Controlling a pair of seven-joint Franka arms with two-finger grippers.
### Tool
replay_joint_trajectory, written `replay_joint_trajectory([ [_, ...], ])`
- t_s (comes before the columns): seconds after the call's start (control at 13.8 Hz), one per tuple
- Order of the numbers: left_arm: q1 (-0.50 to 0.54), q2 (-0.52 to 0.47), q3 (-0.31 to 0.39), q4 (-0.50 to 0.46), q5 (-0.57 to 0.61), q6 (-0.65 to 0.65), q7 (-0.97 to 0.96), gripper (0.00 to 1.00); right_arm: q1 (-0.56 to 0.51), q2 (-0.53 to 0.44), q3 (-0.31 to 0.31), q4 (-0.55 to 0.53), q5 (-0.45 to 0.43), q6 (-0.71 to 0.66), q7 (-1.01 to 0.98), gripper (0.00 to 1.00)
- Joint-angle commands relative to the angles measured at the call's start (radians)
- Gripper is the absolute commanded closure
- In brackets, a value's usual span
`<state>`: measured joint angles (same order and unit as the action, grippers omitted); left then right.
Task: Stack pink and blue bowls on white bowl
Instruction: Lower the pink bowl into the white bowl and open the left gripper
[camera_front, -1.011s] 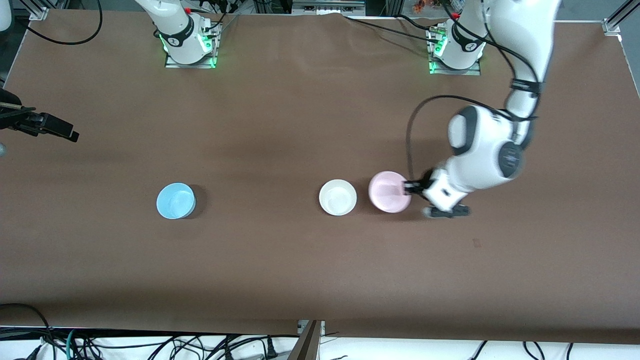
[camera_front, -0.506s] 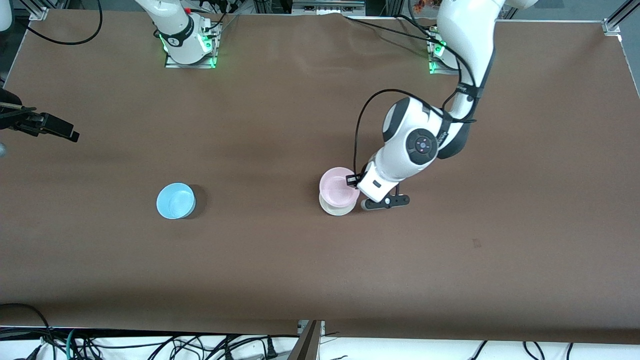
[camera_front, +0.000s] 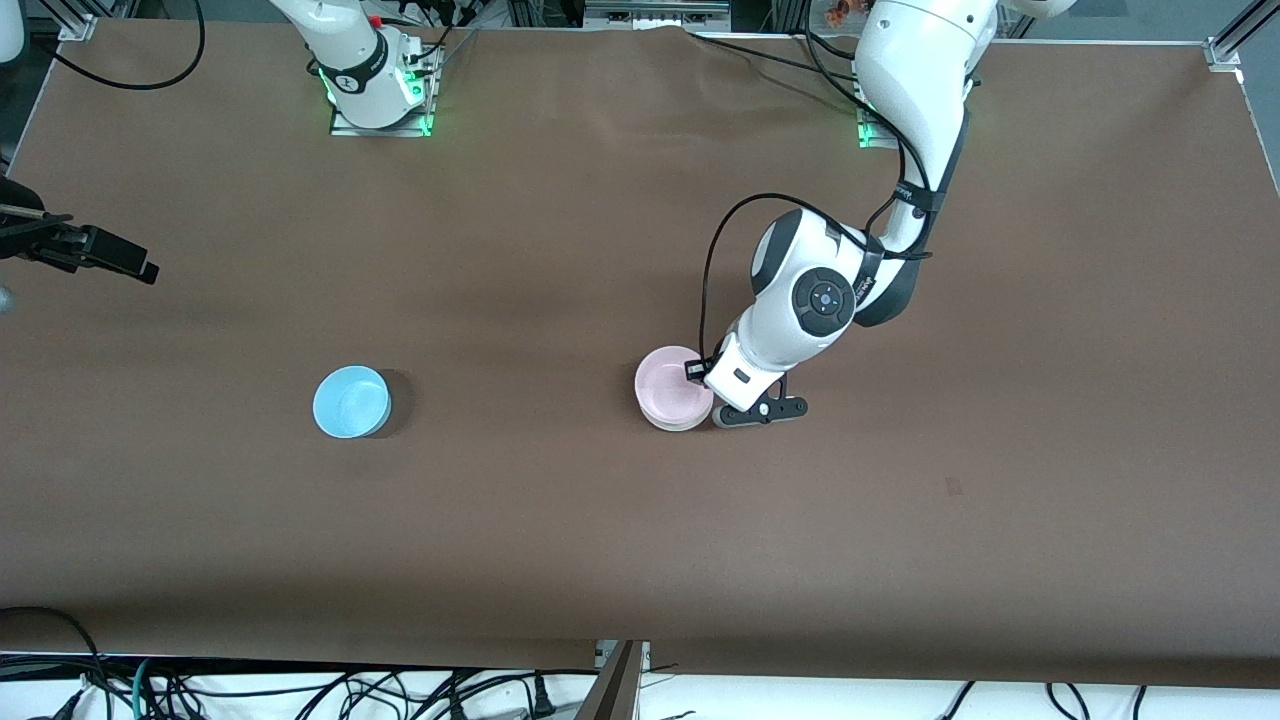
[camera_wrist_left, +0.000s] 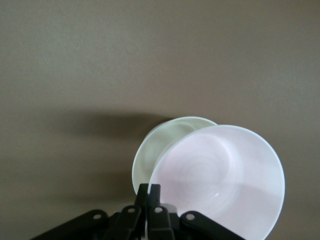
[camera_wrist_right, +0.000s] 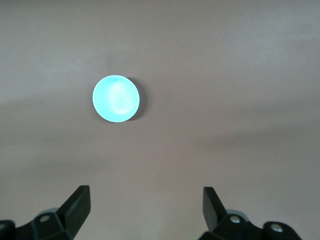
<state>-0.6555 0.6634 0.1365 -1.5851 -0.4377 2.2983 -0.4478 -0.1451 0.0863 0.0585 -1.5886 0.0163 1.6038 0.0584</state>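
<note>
Since a second ago, my left gripper (camera_front: 697, 372) carried the pink bowl (camera_front: 672, 394), rim pinched, onto the white bowl (camera_wrist_left: 160, 145), frame centre; releasing came next. Right gripper (camera_wrist_right: 145, 207) waited spread high and to the side of the blue bowl (camera_front: 351, 401).

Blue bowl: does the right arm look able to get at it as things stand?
Probably yes. The blue bowl sits alone on bare table toward the right arm's end, nothing on it. The right tool hangs open high and to the side; the left tool holds the pink bowl elsewhere.
</note>
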Motion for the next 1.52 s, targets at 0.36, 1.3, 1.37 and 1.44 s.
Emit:
replay_joint_trajectory([
  [0.36,-0.015,0.024,0.009,0.016,0.04,0.01,-0.003,1.0,-0.004,0.004,0.006,0.016,0.001,-0.016,0.004,0.01],
  [1.3,-0.018,0.058,0.009,0.017,0.073,0.024,-0.003,1.0,-0.004,0.006,0.006,0.016,0.001,-0.015,0.004,0.0],
  [1.37,-0.018,0.061,0.009,0.017,0.071,0.024,-0.003,1.0,-0.004,0.006,0.006,0.016,0.001,-0.015,0.004,0.01],
  [1.44,-0.018,0.062,0.009,0.017,0.068,0.024,-0.003,1.0,-0.004,0.006,0.006,0.016,0.001,-0.015,0.004,0.01],
])
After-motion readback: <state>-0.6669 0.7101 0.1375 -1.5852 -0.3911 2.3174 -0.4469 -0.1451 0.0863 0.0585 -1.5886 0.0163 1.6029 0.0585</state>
